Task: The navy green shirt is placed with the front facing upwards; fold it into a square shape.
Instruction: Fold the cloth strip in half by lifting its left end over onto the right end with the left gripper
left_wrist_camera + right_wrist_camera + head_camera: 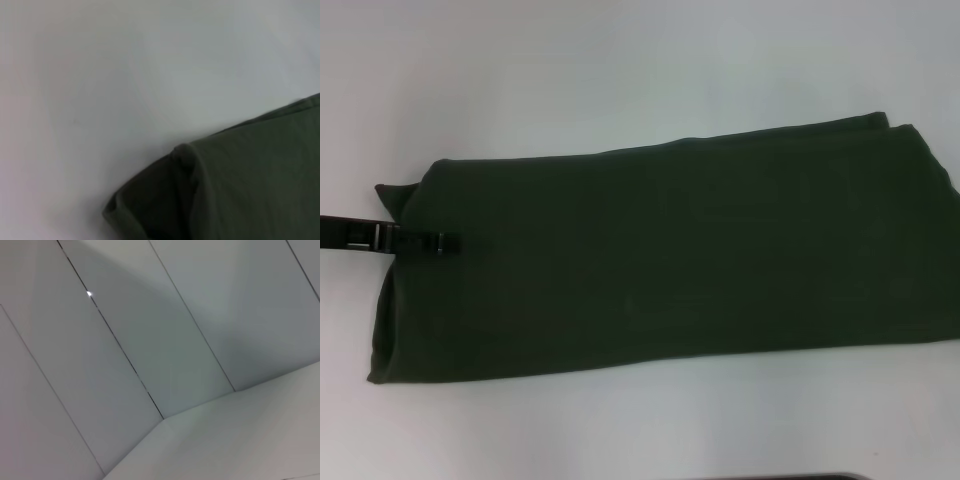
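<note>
Navy green shirt (670, 260) lies folded lengthwise, long axis left-right; left claw (445, 243) reaches over its left end, grip unclear.

White table (620, 80) fills the head view, evenly lit; in the right wrist view, pale wall panels (125, 315) (thin dark seams, glint near eleven o'clock) meet the tabletop.

From my console the shirt (670, 260) lay across the table (570, 70) as one long folded band — running from my left out past the right edge of the head view. The left gripper (438, 243) reached in from the left, over the band's left end.
</note>
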`<action>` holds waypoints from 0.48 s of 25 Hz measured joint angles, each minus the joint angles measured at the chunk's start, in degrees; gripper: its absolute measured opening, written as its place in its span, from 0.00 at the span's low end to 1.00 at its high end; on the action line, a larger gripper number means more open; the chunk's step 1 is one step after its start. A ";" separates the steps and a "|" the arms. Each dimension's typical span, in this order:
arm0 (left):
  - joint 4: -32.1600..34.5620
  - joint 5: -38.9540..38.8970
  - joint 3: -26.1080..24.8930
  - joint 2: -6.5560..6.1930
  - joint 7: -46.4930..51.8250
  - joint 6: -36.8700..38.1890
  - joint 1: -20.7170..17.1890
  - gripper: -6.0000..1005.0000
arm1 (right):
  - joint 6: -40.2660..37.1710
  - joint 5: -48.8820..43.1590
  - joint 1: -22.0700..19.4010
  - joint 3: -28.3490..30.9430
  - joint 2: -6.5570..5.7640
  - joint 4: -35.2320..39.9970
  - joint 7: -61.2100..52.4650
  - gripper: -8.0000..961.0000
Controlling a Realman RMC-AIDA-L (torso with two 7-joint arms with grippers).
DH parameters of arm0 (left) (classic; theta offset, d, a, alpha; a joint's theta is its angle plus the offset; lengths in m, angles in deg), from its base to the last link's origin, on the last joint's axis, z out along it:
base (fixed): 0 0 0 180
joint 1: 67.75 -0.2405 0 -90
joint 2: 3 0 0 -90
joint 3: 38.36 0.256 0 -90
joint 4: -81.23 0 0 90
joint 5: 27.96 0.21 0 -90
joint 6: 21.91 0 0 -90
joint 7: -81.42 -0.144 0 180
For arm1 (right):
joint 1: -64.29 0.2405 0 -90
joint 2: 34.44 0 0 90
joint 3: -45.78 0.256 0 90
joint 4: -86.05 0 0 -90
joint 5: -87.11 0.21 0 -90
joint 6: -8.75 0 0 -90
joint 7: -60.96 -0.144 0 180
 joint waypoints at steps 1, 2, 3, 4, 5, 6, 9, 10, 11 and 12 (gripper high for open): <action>0.09 -0.02 0.00 0.00 -0.01 0.05 0.04 0.89 | 0.00 0.00 0.02 -0.03 0.01 0.00 0.00 0.94; 0.16 -0.04 -0.01 0.00 -0.03 0.09 0.07 0.89 | 0.00 0.00 0.03 -0.05 0.01 0.00 0.01 0.94; 0.19 -0.04 0.00 0.00 -0.07 0.11 0.09 0.89 | 0.00 0.00 0.03 -0.06 0.01 0.00 0.01 0.94; 0.23 -0.05 0.21 -0.01 -0.18 0.13 0.14 0.89 | 0.00 0.00 0.04 -0.06 0.01 0.00 0.01 0.94; 0.25 -0.06 0.40 -0.02 -0.23 0.14 0.15 0.89 | 0.01 0.00 0.04 -0.05 0.01 0.00 0.01 0.94; 0.25 -0.06 0.40 -0.02 -0.23 0.14 0.15 0.88 | 0.01 0.00 0.04 -0.02 0.01 0.00 0.01 0.94; 0.28 -0.07 0.65 -0.03 -0.47 0.14 0.29 0.88 | 0.03 0.00 0.06 0.08 0.01 0.00 0.00 0.94; 0.28 -0.07 0.67 -0.04 -0.55 0.13 0.34 0.88 | 0.03 0.00 0.06 0.10 0.01 0.00 0.00 0.94; 0.28 -0.07 0.67 -0.05 -0.57 0.11 0.39 0.88 | 0.03 0.00 0.06 0.11 0.01 0.00 0.00 0.94; 0.28 -0.07 0.68 -0.05 -0.57 0.09 0.42 0.88 | 0.04 0.00 0.06 0.11 0.01 0.00 0.00 0.94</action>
